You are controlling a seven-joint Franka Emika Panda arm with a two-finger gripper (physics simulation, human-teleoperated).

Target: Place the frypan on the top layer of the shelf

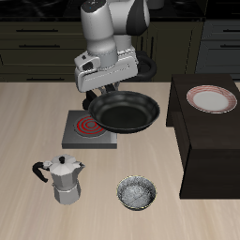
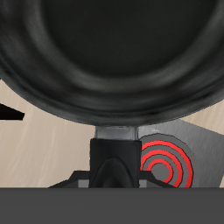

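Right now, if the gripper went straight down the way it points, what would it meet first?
Likely the grey square hotplate with the red coil: the gripper points downward above it, holding the round black frypan by its handle. Height above the hotplate is unclear.

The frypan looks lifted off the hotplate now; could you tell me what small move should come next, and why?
Probably carry the frypan sideways toward the shelf. The gripper holds it by the handle above the hotplate, while the shelf's top holds a plate, with bare space nearer the pan.

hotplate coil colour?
Red: concentric rings on the grey hotplate, clearest in the wrist view, just past the frypan.
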